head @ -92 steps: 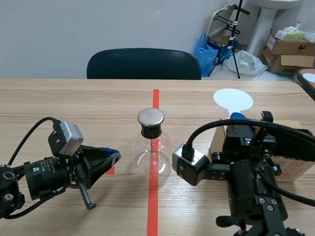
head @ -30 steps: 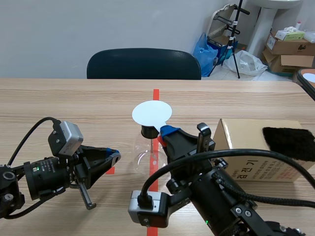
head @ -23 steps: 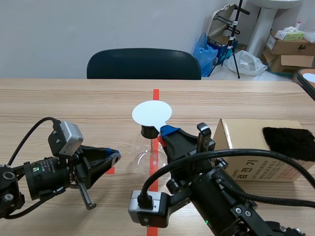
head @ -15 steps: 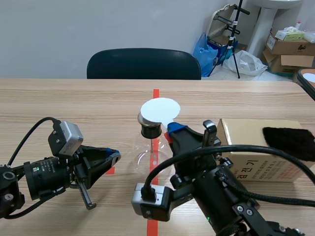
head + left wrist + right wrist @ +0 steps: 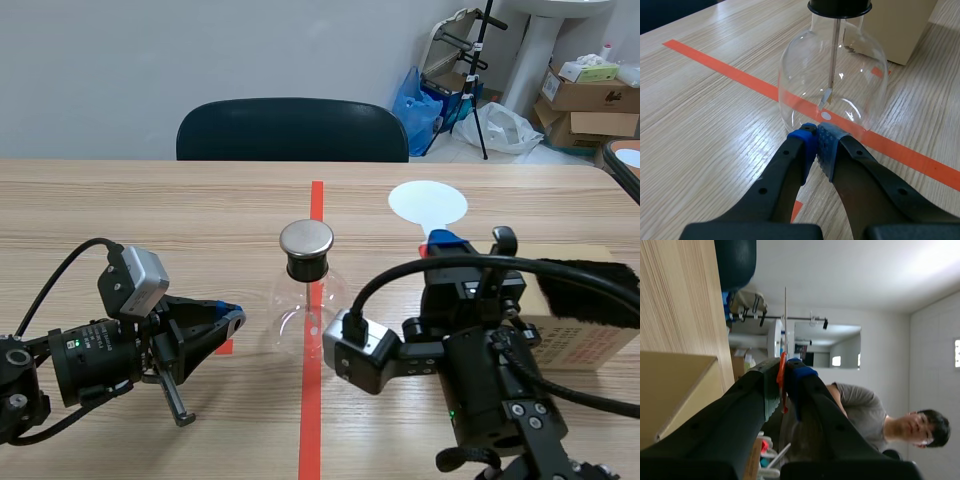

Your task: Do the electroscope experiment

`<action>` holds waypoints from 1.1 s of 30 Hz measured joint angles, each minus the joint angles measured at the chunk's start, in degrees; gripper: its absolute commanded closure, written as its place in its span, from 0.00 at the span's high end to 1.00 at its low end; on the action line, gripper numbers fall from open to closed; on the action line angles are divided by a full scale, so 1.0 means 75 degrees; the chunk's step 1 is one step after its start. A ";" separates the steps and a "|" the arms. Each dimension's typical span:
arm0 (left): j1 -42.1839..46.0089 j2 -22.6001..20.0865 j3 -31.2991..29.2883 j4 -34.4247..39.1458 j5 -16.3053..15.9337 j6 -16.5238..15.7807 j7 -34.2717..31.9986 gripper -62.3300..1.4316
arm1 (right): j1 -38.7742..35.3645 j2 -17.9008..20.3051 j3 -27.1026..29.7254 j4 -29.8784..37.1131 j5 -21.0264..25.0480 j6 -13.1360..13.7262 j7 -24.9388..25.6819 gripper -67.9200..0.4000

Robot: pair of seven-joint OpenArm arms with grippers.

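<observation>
The white disc [image 5: 428, 203] has moved. A second ago it hung right over the metal cap [image 5: 306, 238] of the glass flask [image 5: 308, 300]; now it is up and off to the flask's right, nearer the cardboard box [image 5: 590, 345]. The right tool [image 5: 782, 384] pinches the white disc by its thin handle. So the pass over the cap looks done (I cannot tell if the little foil [image 5: 825, 98] inside the flask spread). The left tool [image 5: 816, 142] has stayed put, closed on nothing, with its tips just beside the flask's glass, so that side is tight. The flask stands on the table [image 5: 150, 210], which has open room behind it, towards the chair [image 5: 292, 130].
</observation>
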 measured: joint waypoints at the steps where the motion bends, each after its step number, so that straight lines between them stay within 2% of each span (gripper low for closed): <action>1: 0.0000 0.0000 0.0000 0.0000 0.0000 0.0000 0.0000 0.07 | 0.0000 0.0000 0.0000 0.0000 0.0000 0.0000 -0.0149 0.03; 7: 0.0000 0.0000 0.0000 0.0000 0.0000 0.0000 0.0000 0.07 | 0.0000 -0.0003 0.0000 0.0000 0.0003 0.0000 -0.1017 0.03; 18: 0.0000 0.0000 0.0000 0.0000 0.0000 0.0000 0.0000 0.07 | 0.0000 -0.0003 0.0000 0.0000 0.0006 -0.0003 -0.1250 0.03; 24: 0.0000 0.0000 0.0000 0.0000 0.0000 0.0000 0.0000 0.07 | 0.0000 0.0000 0.0000 0.0000 0.0012 -0.0003 -0.0807 0.03; 33: 0.0000 0.0000 0.0000 0.0000 0.0000 0.0000 0.0000 0.07 | 0.0000 0.0000 0.0000 0.0000 0.0017 0.0000 0.0603 0.03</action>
